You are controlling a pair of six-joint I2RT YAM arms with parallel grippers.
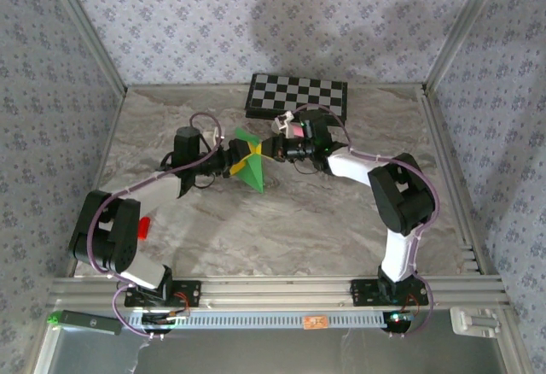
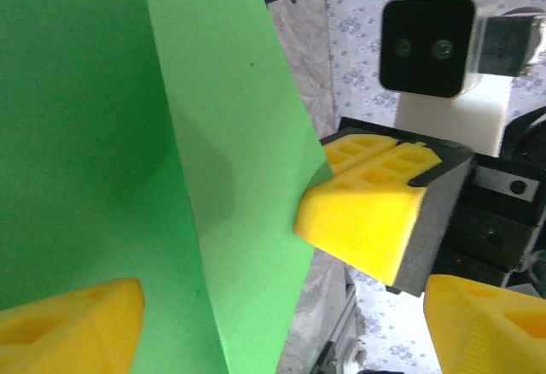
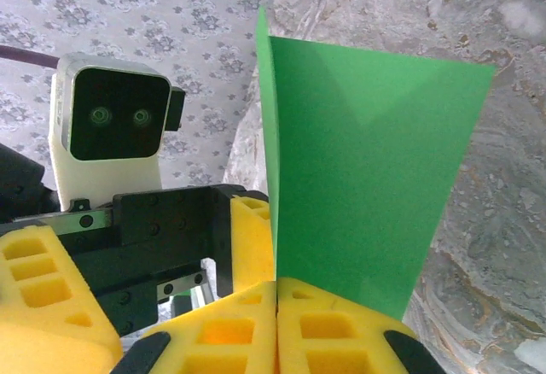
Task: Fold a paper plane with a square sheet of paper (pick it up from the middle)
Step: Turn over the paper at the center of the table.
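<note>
The bright green sheet of paper (image 1: 250,162) hangs above the middle of the table, folded along a crease, its point hanging down. My right gripper (image 1: 271,149) is shut on its right edge; in the right wrist view the two yellow fingers meet on the paper (image 3: 358,160) at the gripper (image 3: 275,293). My left gripper (image 1: 232,160) is at the sheet's left side. In the left wrist view its fingers stand far apart at the gripper (image 2: 281,331), with the paper (image 2: 128,152) between them and the right arm's yellow fingertip (image 2: 367,216) pinching the sheet's edge.
A black-and-white checkered board (image 1: 297,94) lies at the back of the table. Something pink shows just behind the right gripper. Aluminium rails frame the marble-patterned table (image 1: 281,229).
</note>
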